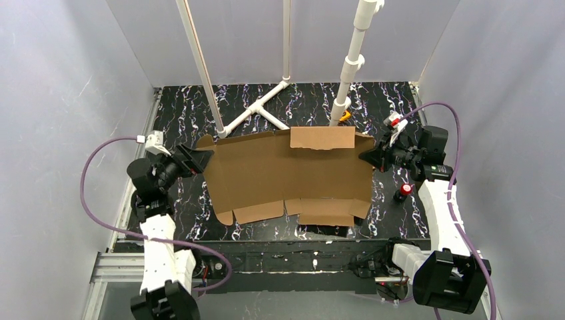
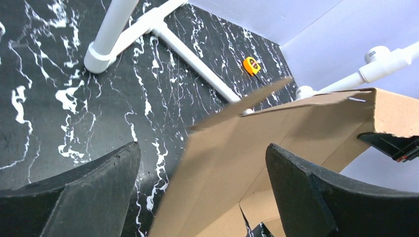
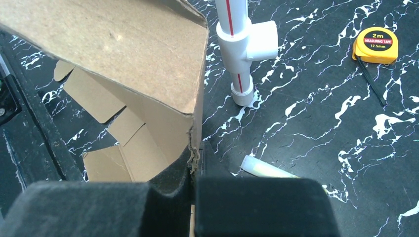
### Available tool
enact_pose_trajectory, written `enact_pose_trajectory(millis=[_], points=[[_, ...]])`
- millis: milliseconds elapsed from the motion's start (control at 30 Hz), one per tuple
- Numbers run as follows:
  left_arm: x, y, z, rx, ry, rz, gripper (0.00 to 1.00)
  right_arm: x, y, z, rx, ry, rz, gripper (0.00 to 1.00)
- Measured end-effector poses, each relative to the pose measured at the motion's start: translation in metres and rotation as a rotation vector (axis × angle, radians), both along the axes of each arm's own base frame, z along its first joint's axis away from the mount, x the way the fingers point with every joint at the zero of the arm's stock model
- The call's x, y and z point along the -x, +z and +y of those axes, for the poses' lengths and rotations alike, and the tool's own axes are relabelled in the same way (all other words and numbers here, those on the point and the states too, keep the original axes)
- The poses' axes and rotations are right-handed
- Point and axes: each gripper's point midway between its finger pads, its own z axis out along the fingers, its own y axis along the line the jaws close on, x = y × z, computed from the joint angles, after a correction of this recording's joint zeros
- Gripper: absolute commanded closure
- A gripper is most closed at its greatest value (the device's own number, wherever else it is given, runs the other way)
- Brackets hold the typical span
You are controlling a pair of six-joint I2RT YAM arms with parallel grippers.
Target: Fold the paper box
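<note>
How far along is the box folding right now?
Barely started. Done: very little; the paper box is a mostly flat sheet, with only one far-edge flap bent over. In hand: the right hand is shut on the sheet's right edge, holding it raised, and the left hand stands open around the left edge. Left: raising the walls, tucking the flaps, closing it.

Tape measure [image 3: 378, 44] on black marbled table [image 1: 306, 101]

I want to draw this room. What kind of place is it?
Probably a robot test booth: plain walls close in a black marbled table, with a left arm and right arm bolted at its near edge.
</note>
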Motion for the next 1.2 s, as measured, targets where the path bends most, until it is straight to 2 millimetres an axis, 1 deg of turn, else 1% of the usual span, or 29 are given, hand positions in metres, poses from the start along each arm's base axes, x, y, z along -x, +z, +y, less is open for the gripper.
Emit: enact_pose_trajectory(millis=[133, 200, 267, 400, 467, 633, 667, 767, 833, 900, 933, 967, 1000, 1033, 1100, 1200], points=[[-0.009, -0.031, 0.006, 0.101, -0.024, 0.037, 0.06, 0.001, 0.001, 0.001, -0.006, 0.009, 0.0, 0.99], [-0.011, -0.038, 0.004, 0.135, -0.052, 0.049, 0.07, 0.002, 0.001, 0.002, -0.01, 0.015, -0.001, 0.99], [-0.013, -0.035, 0.001, 0.148, -0.085, 0.035, 0.07, 0.002, 0.002, 0.003, -0.013, 0.019, -0.001, 0.99], [-0.013, -0.023, -0.009, 0.148, -0.156, -0.032, 0.08, 0.003, 0.002, 0.003, -0.016, 0.024, -0.002, 0.99], [-0.008, -0.018, -0.021, 0.136, -0.211, -0.064, 0.18, 0.003, 0.003, 0.004, -0.019, 0.024, -0.001, 0.99], [0.01, -0.014, -0.056, 0.117, -0.382, -0.098, 0.27, 0.002, 0.003, 0.004, -0.031, 0.018, 0.007, 0.99], [0.012, -0.014, -0.059, 0.117, -0.397, -0.099, 0.3, 0.002, 0.003, 0.004, -0.033, 0.017, 0.008, 0.99], [0.014, -0.015, -0.062, 0.113, -0.417, -0.098, 0.48, 0.001, 0.004, 0.004, -0.035, 0.016, 0.005, 0.99], [0.014, -0.016, -0.062, 0.112, -0.42, -0.098, 0.54, 0.001, 0.004, 0.004, -0.036, 0.015, 0.002, 0.99], [0.014, -0.017, -0.063, 0.108, -0.422, -0.099, 0.63, 0.001, 0.005, 0.004, -0.038, 0.013, 0.003, 0.99], [0.014, -0.017, -0.063, 0.106, -0.423, -0.101, 0.63, 0.0, 0.005, 0.004, -0.039, 0.013, 0.004, 0.99], [0.014, -0.016, -0.063, 0.103, -0.423, -0.104, 0.62, 0.0, 0.005, 0.004, -0.041, 0.012, 0.006, 0.99], [0.015, -0.015, -0.064, 0.1, -0.424, -0.11, 0.54, 0.0, 0.005, 0.004, -0.042, 0.011, 0.007, 0.99], [0.017, -0.012, -0.064, 0.096, -0.424, -0.119, 0.52, 0.0, 0.005, 0.004, -0.042, 0.011, 0.008, 0.99], [0.021, -0.007, -0.065, 0.082, -0.428, -0.143, 0.52, 0.0, 0.005, 0.004, -0.044, 0.007, 0.01, 0.99], [0.022, -0.01, -0.065, 0.086, -0.432, -0.125, 0.52, -0.004, 0.005, -0.001, -0.039, -0.02, 0.008, 0.99]])
